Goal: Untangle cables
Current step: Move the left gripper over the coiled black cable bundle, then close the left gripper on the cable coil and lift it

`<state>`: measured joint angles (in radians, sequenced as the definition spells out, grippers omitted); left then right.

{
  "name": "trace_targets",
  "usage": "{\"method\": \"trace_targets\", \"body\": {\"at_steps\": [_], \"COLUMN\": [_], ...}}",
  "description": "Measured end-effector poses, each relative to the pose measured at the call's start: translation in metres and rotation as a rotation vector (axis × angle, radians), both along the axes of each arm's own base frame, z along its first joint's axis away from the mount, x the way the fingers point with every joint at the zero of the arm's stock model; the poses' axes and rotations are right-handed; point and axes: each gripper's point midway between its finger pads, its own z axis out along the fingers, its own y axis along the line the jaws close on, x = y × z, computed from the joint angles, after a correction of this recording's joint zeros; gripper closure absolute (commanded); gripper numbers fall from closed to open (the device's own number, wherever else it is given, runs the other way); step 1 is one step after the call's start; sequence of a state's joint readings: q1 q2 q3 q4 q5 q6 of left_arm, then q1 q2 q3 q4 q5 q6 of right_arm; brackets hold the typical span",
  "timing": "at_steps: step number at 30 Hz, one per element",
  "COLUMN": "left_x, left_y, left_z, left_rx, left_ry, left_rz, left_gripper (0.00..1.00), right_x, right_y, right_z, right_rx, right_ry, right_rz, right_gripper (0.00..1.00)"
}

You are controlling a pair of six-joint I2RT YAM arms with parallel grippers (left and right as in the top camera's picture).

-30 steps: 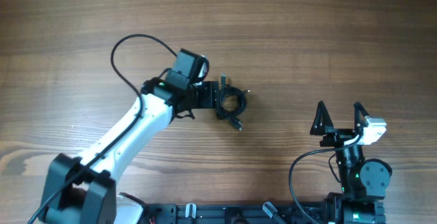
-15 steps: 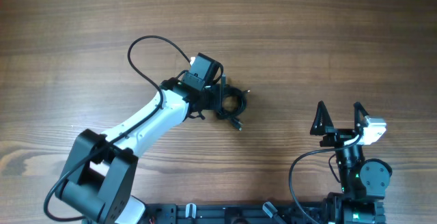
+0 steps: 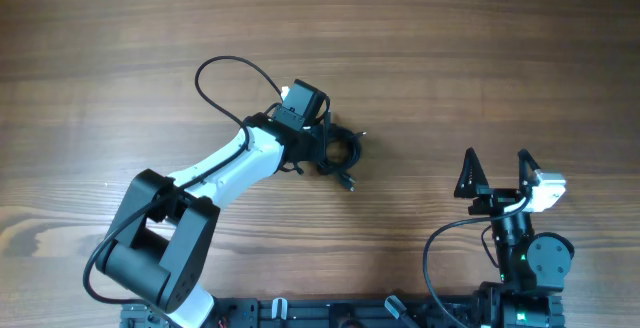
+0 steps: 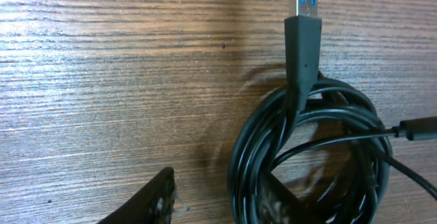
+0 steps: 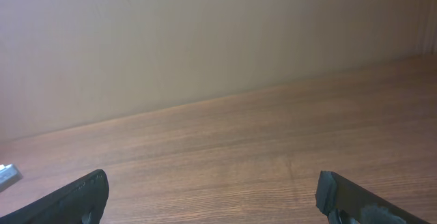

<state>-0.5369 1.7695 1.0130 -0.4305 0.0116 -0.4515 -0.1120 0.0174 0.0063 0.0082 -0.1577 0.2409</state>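
The cables (image 3: 346, 152) are a small coiled bundle of thin black cords on the wooden table. In the left wrist view the coil (image 4: 307, 149) fills the right side, and a USB plug (image 4: 302, 39) with a blue insert points up from its top. My left gripper (image 3: 328, 148) is at the bundle's left side and open. One finger (image 4: 156, 198) is on bare wood outside the coil. The other finger sits inside the loop, so the coil's left strands lie between the fingers (image 4: 218, 207). My right gripper (image 3: 497, 171) is open and empty, far to the right (image 5: 218, 203).
The left arm's own thicker black wire (image 3: 225, 83) loops above the arm. The wooden table (image 3: 480, 48) is all that the right wrist view shows, with a pale wall (image 5: 205, 39) behind it. The arm bases (image 3: 520, 268) stand at the front edge.
My left arm has swung right and brought its gripper onto the bundle's left side; most of the move came early. The bundle and right arm have not moved.
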Motion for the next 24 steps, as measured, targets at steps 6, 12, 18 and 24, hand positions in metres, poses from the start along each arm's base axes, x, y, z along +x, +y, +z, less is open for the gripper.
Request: {"method": "trace_targets", "body": {"at_steps": [6, 12, 18, 24], "left_x": [0.0, -0.004, -0.01, -0.007], "left_y": [0.0, -0.006, -0.015, -0.016], "left_z": [0.0, -0.005, -0.019, -0.018], "left_rx": [-0.002, 0.003, 0.02, 0.018], "left_ry": [-0.001, 0.008, 0.032, 0.028], "left_rz": [0.002, -0.016, -0.038, -0.021], "left_gripper": [0.62, 0.64, 0.83, 0.96], "right_x": [0.0, 0.0, 0.0, 0.0], "right_y": [0.0, 0.0, 0.0, 0.0], "right_z": [0.0, 0.0, 0.0, 0.0], "right_rx": [0.0, 0.0, 0.0, 0.0], "right_ry": [0.0, 0.0, 0.0, 0.0], "right_rz": [0.0, 0.0, -0.001, 0.0], "right_gripper": [0.0, 0.0, 0.0, 0.0]}}
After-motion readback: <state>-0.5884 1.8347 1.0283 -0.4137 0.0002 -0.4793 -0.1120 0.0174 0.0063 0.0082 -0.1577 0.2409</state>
